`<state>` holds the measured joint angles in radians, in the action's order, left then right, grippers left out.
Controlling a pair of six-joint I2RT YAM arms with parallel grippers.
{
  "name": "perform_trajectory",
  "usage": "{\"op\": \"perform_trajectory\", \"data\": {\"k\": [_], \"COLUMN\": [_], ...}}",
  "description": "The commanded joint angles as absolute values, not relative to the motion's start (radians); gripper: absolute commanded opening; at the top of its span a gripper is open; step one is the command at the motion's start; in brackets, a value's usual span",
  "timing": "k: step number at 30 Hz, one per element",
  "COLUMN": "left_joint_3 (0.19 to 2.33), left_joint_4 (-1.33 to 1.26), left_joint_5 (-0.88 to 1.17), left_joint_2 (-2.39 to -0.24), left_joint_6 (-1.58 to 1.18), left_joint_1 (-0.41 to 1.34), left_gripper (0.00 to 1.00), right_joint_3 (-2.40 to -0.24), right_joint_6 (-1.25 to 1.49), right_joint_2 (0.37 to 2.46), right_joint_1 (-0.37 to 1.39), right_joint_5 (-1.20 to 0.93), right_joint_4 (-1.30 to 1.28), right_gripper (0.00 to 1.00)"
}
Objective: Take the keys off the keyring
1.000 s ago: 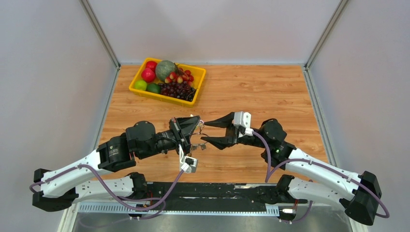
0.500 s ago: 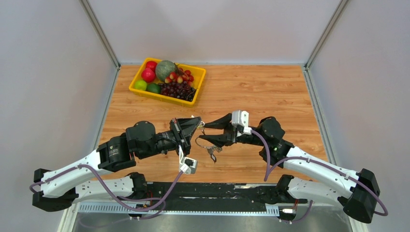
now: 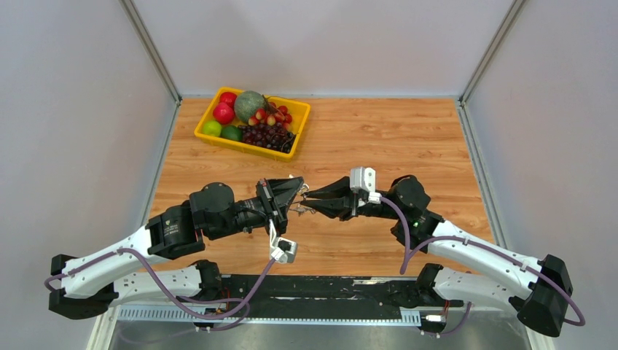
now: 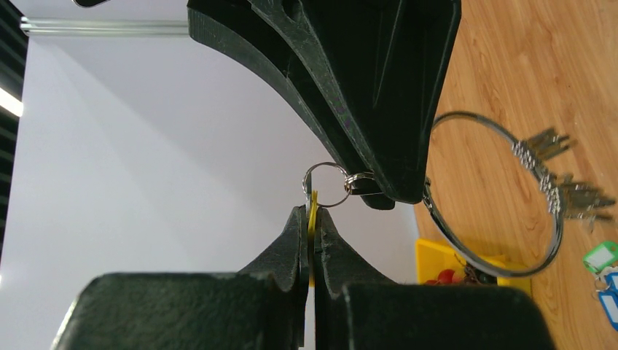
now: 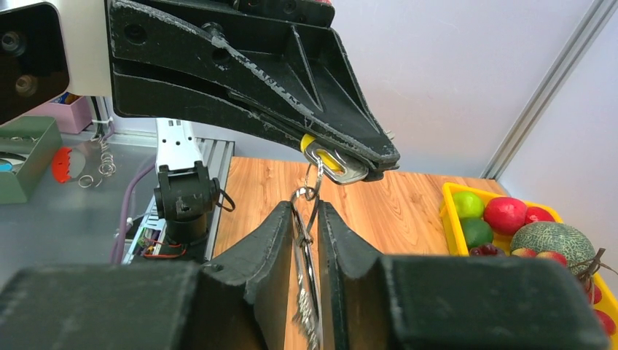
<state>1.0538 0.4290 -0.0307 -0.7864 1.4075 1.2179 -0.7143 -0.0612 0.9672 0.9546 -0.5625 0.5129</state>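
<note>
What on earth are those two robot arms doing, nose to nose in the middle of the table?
They are trying to get a key off a ring. The left gripper is shut on a yellow-headed key, and the right gripper is closing on the large thin silver wire keyring. The key is not free yet: a small silver split ring runs from it into the right gripper's jaws. The other silver keys hang on the big loop.

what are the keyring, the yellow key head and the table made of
Keyring: thin wire, likely steel; silvery with bright glints.
Yellow key head: probably plastic; flat, even colour, no metallic shine.
Table: wood or wood-look laminate; the grain shows, but which of the two is unclear.
</note>
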Motion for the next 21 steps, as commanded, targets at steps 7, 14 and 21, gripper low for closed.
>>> {"op": "perform_trajectory", "data": {"k": [7, 14, 21], "left_joint_3": [1.089, 1.095, 1.098], "left_joint_4": [0.376, 0.374, 0.374], "left_joint_5": [-0.006, 0.012, 0.020], "left_joint_2": [-0.778, -0.776, -0.776], "left_joint_6": [1.396, 1.397, 1.398], "left_joint_1": [1.225, 1.224, 1.224], "left_gripper": [0.00, 0.00, 0.00], "right_joint_3": [-0.761, -0.759, -0.762], "right_joint_6": [-0.057, -0.049, -0.055], "right_joint_2": [0.962, 0.961, 0.962], "right_joint_1": [0.957, 0.956, 0.957], "right_joint_5": [-0.586, -0.580, -0.584], "right_joint_4": [0.514, 0.491, 0.482], "right_gripper": [0.26, 0.37, 0.25]}}
